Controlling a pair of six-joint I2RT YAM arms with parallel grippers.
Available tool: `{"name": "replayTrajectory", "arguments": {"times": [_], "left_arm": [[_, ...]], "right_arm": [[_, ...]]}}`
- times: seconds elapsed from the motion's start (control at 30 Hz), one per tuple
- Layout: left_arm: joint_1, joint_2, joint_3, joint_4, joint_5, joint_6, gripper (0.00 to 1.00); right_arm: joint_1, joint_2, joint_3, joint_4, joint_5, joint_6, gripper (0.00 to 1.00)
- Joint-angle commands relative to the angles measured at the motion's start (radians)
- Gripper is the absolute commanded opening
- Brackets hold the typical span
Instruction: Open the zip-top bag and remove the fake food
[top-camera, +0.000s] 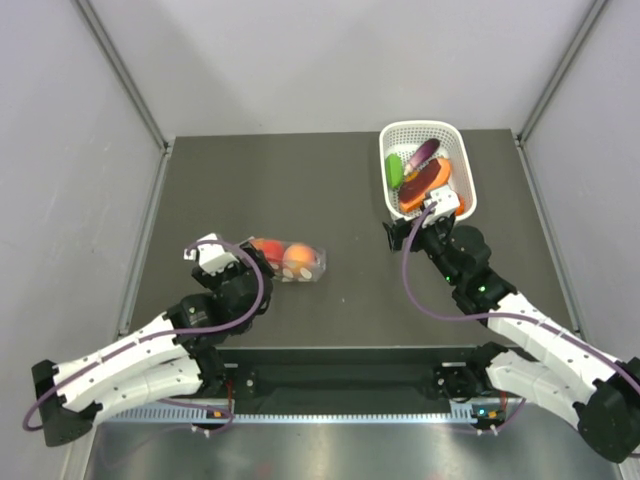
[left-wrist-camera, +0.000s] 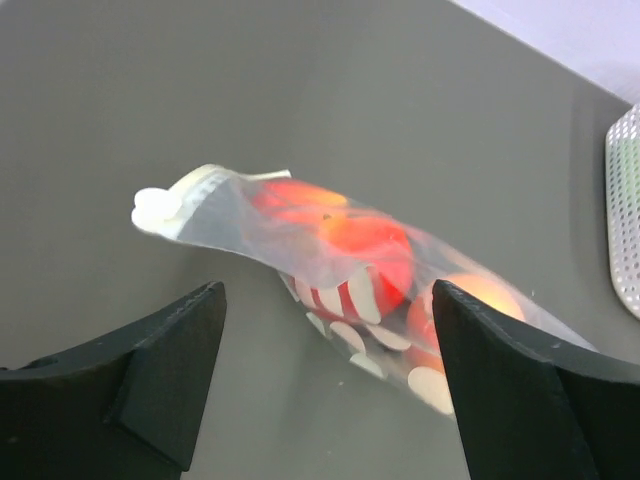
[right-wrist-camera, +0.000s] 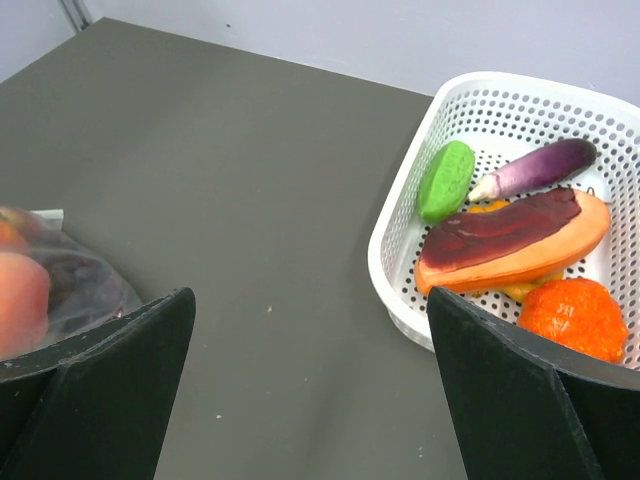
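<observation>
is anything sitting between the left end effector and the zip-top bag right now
Nothing visible. The left end effector is open, and the zip-top bag lies on the table just beyond its fingers, with no other object between them. The white basket sits well off to the side.

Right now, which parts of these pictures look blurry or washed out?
Left wrist view: the crinkly clear dotted zip-top bag glows, its red-orange fruits overexposed. Right wrist view: that bag blurs at the left edge, the white lattice basket sharp.
</observation>
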Motion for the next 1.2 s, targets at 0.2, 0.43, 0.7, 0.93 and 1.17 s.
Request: {"name": "replayTrajectory", "arguments": {"times": [0.2,0.43,0.7,0.93,1.17], "left_arm": [[0.055,0.051,-0.002,0.193,-0.005,0.181,0.76],[0.269,0.135,-0.048,0.355,0.253,0.290,0.62],[0.284,0.186,-0.045,0.477,0.279,0.445,0.00],[0.313,0.302,0.023,0.814,0.640,0.825,0.00],[0.313,0.485,0.322,0.777,1.084,1.003,0.00]], "right_arm": [[0.013,-0.043,0.030,0.018,-0.027,-0.010,1.00],[0.015,-0.047,0.027,0.016,-0.035,-0.009,1.00],[0.013,-0.046,0.027,0.018,-0.036,-0.009,1.00],[0.013,-0.032,0.036,0.012,-0.025,-0.009,1.00],[0.013,-0.018,0.039,0.018,-0.019,-0.009,1.00]]}}
